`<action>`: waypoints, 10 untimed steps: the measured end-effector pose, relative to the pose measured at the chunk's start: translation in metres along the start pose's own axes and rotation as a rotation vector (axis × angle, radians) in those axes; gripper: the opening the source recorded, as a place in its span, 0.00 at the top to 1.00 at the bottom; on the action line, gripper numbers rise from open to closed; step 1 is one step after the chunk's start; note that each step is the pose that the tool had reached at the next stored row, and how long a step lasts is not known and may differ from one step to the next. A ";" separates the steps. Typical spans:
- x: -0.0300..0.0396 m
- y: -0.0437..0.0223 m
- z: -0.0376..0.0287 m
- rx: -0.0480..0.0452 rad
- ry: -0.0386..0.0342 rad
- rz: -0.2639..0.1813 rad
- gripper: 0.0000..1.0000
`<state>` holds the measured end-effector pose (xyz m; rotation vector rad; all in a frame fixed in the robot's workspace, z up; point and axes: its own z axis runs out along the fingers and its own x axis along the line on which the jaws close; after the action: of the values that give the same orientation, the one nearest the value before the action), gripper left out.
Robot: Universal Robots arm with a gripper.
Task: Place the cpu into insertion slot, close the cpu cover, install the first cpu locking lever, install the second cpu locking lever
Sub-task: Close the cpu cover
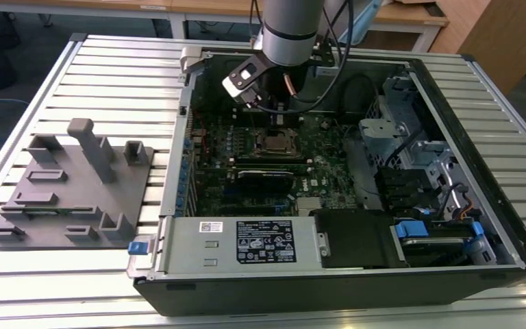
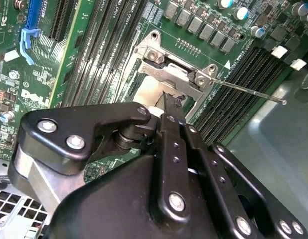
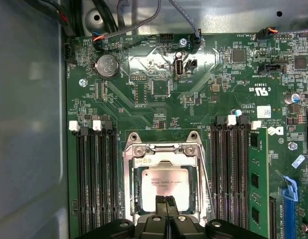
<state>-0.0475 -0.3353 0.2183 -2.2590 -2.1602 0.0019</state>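
You've got the case lying open on the slatted metal table, towards the table's edge at the exterior view's right. Inside it:
- green board
- boxy grey power supply with a label, along the near wall
- black cables looping at the far wall

A grey moulded fixture with pegs and pockets sits near the table's edge at the exterior view's left, apart from the case.

The slot sits mid-board between two banks of long black memory slots. The cpu is in it: flat, square, pale silver face. The cover, a dull metal frame, lies down around it, and the cpu face shows through the cut-out.

Gripper: the black fingers are pressed together with nothing between them, tips over the cpu's edge. You can't tell whether they touch it.

What differs by view:
- **First wrist view:** looks straight down and gives you the whole slot plus a round coin cell.
- **Second wrist view:** looks along the gripper's black linkage. A thin wire lever runs out from the cover's corner across the memory slots, its free end over bare grey sheet metal. You can't tell if it's latched.
- **Exterior view:** the arm reaches in from the case's far wall, over the slot.
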 end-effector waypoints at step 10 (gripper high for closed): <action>0.0000 0.0000 0.0003 0.0009 -0.0011 -0.095 0.90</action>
<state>-0.0475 -0.3353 0.2180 -2.1538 -2.2652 0.0030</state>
